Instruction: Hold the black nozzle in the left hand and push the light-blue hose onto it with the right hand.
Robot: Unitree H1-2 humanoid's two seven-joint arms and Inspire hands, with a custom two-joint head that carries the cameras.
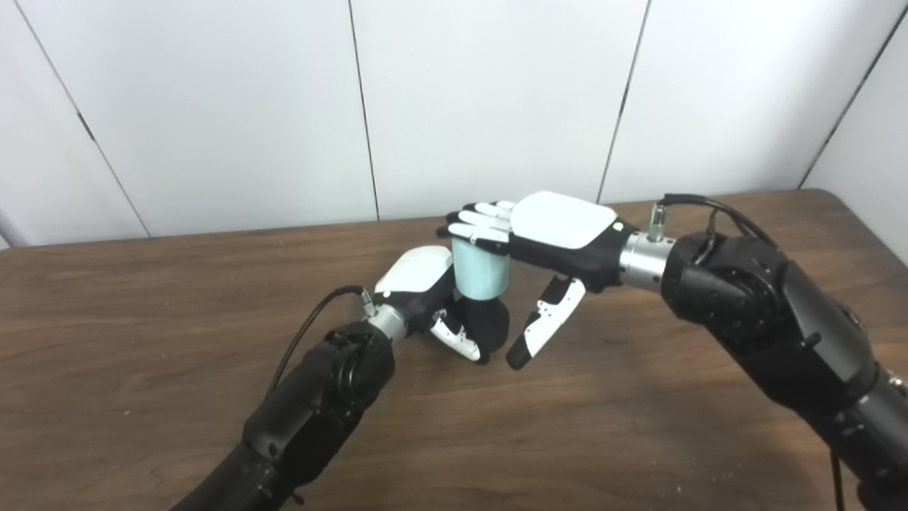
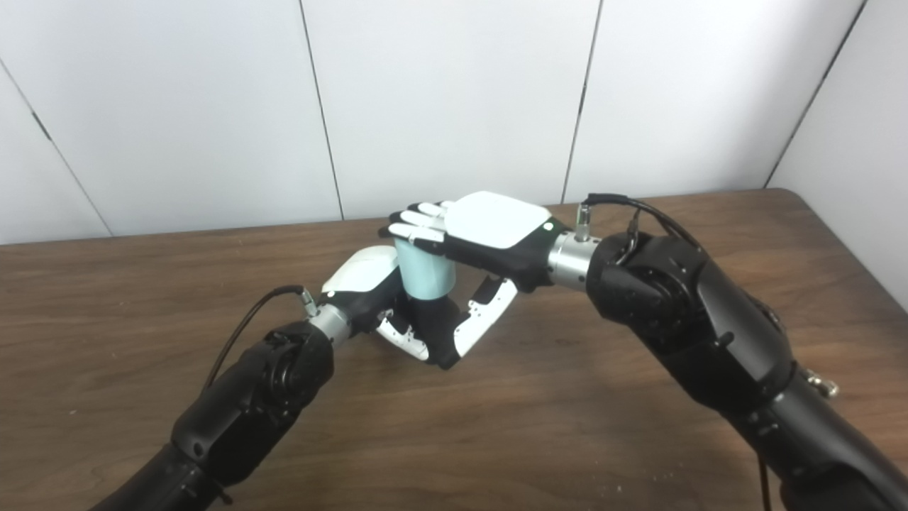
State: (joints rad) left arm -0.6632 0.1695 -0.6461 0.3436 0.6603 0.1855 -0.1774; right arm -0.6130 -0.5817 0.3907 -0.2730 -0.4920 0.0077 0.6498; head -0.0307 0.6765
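The light-blue hose point(image 1: 481, 273) is a short upright tube at the table's middle. Its lower end sits on the black nozzle point(image 1: 491, 321), which my left hand point(image 1: 424, 282) is shut around from the left. My right hand point(image 1: 557, 226) lies flat, palm down, across the top of the hose with its fingers point(image 1: 477, 221) stretched out and resting on the rim. Its thumb point(image 1: 546, 323) hangs down to the right of the nozzle, apart from it. Part of the nozzle is hidden by my left hand's fingers and the hose.
The brown wooden table point(image 1: 142, 305) spreads to both sides, with its right edge point(image 1: 869, 227) near my right arm. White wall panels point(image 1: 496, 92) stand right behind the table's far edge.
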